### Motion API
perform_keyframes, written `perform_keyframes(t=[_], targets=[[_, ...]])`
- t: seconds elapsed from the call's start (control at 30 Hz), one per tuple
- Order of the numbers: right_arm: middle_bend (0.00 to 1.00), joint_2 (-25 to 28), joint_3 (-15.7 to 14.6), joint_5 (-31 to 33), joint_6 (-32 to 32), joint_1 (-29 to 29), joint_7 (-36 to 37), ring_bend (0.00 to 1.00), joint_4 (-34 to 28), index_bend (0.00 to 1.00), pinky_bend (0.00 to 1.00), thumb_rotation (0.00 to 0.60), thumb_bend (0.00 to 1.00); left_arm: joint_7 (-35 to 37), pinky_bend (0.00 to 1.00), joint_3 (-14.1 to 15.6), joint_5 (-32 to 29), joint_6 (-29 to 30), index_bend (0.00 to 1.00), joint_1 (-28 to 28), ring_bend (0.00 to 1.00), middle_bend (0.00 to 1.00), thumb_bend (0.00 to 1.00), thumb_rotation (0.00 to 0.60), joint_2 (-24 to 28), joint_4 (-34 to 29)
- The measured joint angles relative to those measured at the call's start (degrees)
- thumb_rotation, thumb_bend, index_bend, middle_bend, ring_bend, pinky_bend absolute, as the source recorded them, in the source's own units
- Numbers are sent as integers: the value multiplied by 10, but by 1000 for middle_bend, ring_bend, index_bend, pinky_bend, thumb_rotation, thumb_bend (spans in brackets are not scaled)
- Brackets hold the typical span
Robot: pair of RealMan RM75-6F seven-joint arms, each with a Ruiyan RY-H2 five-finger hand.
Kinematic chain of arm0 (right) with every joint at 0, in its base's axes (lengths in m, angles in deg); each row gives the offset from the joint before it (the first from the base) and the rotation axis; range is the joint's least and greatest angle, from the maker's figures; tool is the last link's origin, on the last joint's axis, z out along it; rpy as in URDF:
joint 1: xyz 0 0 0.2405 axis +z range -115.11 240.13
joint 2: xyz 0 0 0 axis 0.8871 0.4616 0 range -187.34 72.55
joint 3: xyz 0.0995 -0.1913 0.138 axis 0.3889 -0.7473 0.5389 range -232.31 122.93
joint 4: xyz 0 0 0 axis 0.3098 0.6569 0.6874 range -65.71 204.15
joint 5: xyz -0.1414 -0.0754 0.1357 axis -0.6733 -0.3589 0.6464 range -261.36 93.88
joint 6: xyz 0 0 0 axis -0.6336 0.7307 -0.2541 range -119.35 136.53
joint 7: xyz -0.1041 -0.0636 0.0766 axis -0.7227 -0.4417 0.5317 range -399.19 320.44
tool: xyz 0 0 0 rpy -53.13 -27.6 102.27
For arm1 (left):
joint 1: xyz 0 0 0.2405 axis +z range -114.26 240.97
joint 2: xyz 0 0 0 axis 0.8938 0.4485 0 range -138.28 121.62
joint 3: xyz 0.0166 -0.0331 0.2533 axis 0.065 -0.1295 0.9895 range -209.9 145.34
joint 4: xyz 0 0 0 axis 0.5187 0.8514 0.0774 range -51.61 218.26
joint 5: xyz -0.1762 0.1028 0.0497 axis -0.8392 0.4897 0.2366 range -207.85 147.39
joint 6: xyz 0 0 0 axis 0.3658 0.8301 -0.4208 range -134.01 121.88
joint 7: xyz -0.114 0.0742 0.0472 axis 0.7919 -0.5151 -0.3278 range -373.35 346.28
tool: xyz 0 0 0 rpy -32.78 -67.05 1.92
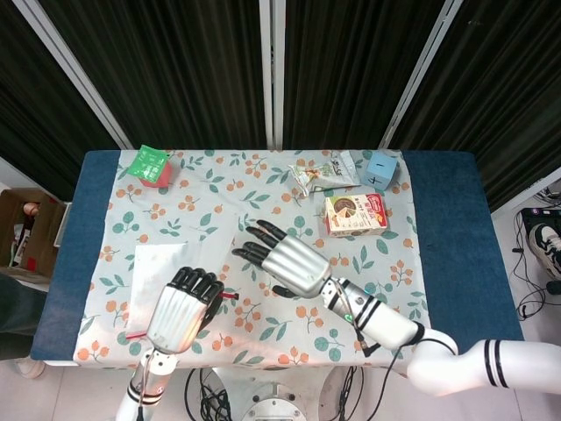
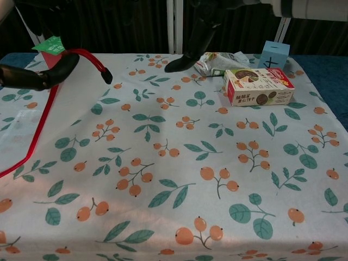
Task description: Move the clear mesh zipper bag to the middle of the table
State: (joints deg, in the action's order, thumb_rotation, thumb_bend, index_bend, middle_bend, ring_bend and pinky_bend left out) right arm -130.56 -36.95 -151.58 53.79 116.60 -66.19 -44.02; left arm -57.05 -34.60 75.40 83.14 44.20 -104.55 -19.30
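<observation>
The clear mesh zipper bag point(image 1: 166, 263) with a red zipper edge lies on the left half of the table. Its near right corner is lifted off the cloth. My left hand point(image 1: 180, 307) grips that corner by the red zipper. In the chest view the zipper point(image 2: 81, 54) arches up from dark fingers point(image 2: 38, 76) at the top left, and the bag point(image 2: 22, 125) slopes down to the cloth. My right hand point(image 1: 285, 259) hovers over the table's middle, fingers spread and holding nothing, just right of the bag. Only one of its fingers point(image 2: 190, 49) shows in the chest view.
A green-and-red box point(image 1: 149, 165) stands at the back left. At the back right are a snack packet point(image 1: 320, 174), a blue box point(image 1: 380, 168) and a cookie box point(image 1: 355, 213). The floral cloth point(image 1: 289, 333) covers the table.
</observation>
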Motion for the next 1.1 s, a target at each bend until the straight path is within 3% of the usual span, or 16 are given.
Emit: perform_keyframes(t=[0.3,0.47,0.7,1.1], targets=[[203,-60,10,71,13,64,-39,4,23,174,33,600,127,-27,542,-12,15,-2,686,10,517,585,392,600,-12,-4],[234,-92,10,91,19,89,-40,28,49,278,60,600,143,-26,532,-15,19,-10,686,11,516,578,389,600,-13,-8],[272,-120,6,94,31,104,-18,62,79,410,88,600,183,-18,524,-18,21,-12,686,17,513,573,387,600,-11,-8],[320,-130,2,70,39,104,43,96,92,518,118,600,236,-6,524,-21,22,-17,690,23,513,569,387,600,-8,-8]])
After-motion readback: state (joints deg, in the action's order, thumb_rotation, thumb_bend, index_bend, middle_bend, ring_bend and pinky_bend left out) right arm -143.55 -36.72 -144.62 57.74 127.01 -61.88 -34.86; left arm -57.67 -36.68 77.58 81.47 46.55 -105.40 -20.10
